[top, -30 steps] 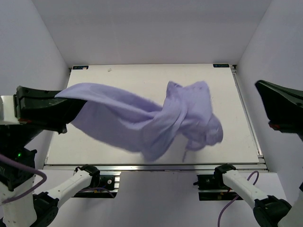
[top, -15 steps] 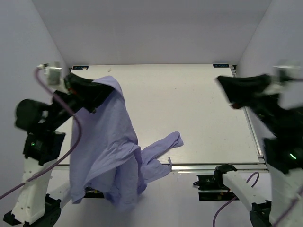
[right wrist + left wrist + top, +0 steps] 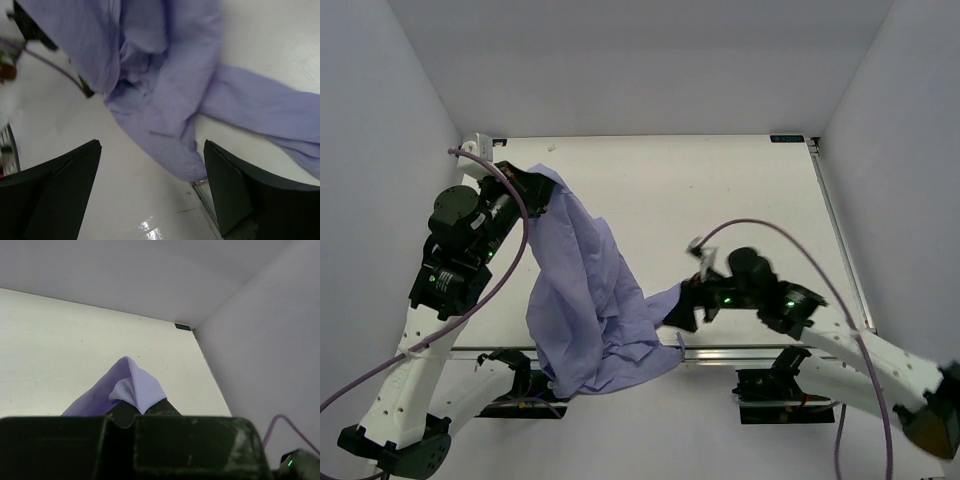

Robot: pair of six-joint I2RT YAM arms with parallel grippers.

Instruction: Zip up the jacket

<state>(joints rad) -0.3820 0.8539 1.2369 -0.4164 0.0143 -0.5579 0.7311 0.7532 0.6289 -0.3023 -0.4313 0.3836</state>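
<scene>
— Jaws first, nearest ones to begin with: how do they stand?

— Right jaws are spread wide and hold nothing. They hang low by the near edge of the counter [image 3: 740, 200], over the loose strip of the jacket [image 3: 582, 290] that trails there; whether they touch it I cannot tell. Left jaws, farther back at the counter's left side, are clenched on a corner of the cloth and hold it up high.

— And where is the jacket itself?

— It hangs from that raised corner in one long fold, runs down the left of the counter and spills over the near edge in a bunch.

— What would make this step go well?

— I'd judge the step is spreading the garment, since no zipper shows in any view. The free jaws should take a hem, well apart from the held corner, and pinch a single layer, because thin cloth bunches and slips. Then draw the two holds apart and lay the front upward.

— The count?

— One jacket, one counter, two arms: the left arm [image 3: 455, 250] and the right arm [image 3: 800, 310], each with one set of jaws.
</scene>
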